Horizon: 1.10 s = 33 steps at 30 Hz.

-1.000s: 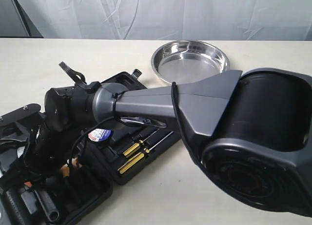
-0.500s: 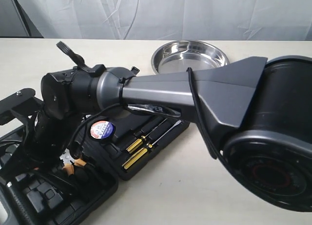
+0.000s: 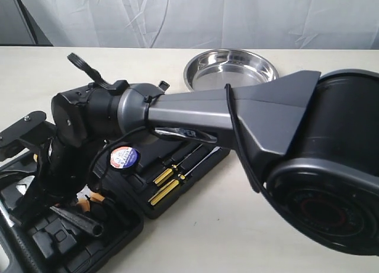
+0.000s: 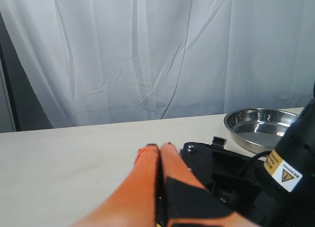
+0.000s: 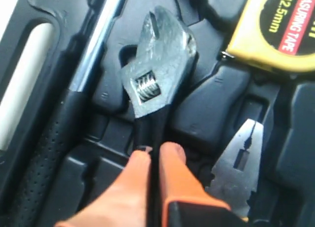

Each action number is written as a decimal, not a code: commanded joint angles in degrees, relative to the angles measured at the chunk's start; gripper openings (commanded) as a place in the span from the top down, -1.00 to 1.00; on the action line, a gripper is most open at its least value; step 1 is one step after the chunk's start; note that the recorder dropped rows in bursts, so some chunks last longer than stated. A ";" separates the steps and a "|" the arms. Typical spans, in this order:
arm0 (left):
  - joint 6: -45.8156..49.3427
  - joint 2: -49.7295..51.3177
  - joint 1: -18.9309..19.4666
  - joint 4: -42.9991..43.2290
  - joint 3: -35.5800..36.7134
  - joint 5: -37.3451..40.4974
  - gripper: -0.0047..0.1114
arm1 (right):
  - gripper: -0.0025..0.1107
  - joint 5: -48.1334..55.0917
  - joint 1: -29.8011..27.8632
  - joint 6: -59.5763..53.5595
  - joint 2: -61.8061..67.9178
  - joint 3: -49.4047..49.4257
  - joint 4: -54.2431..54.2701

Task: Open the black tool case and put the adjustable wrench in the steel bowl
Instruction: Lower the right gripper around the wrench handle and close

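In the lower left of the exterior view, the black tool case (image 3: 131, 230) lies open on the pale table (image 3: 195, 237), and the right gripper (image 5: 153, 155) reaches down into it. Its orange fingers (image 5: 173, 160) are clamped on the black sleeved handle of the adjustable wrench (image 5: 157, 74). The silver head points to the top of the right wrist frame, over a moulded recess. Whether the head is already clear of the plastic cannot be told.

The wrench looks stiff and solid, and most of its weight probably sits in the steel head. A grip low on the handle may therefore let the head droop or swing. The rubber sleeve should give the pads good purchase, while the polished head would likely be slippery, so the handle is the sounder place to hold.

Packed round the wrench are a hammer (image 5: 59, 113) at the left of that frame, a yellow tape measure (image 5: 275, 30) at upper right and pliers (image 5: 241, 160) at lower right. All sit close enough to snag a careless lift. Yellow-handled screwdrivers (image 3: 163, 187) fill the case's other half.

The steel bowl (image 3: 231, 77) stands at upper centre of the exterior view, near the case, and what shows of it is empty. The left gripper (image 4: 160, 150) hangs above the table with its fingers pressed together on nothing.
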 commanded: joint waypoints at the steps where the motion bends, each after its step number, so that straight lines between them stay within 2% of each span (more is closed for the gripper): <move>1: -0.25 -0.30 -0.37 -0.59 0.14 -0.03 0.92 | 0.97 3.68 -0.11 -0.39 2.31 0.09 -0.59; 10: -0.25 -0.30 -0.37 -0.59 0.14 -0.03 0.92 | 0.96 4.73 -0.11 -0.39 2.72 0.09 0.48; 12: -0.25 -0.30 -0.37 -0.59 0.14 -0.03 0.92 | 0.83 4.73 -0.11 -0.39 2.72 0.09 0.48; 17: -0.25 -0.30 -0.37 -0.59 0.14 -0.03 0.92 | 0.21 4.73 -0.11 -0.39 2.72 0.09 0.48; 19: -0.25 -0.30 -0.37 -0.59 0.14 -0.03 0.92 | 0.10 5.28 -0.11 -0.39 2.72 0.09 0.48; 33: -0.25 -0.30 -0.37 -0.59 0.14 -0.03 0.92 | 0.10 6.56 -0.11 -0.39 -0.77 0.09 0.58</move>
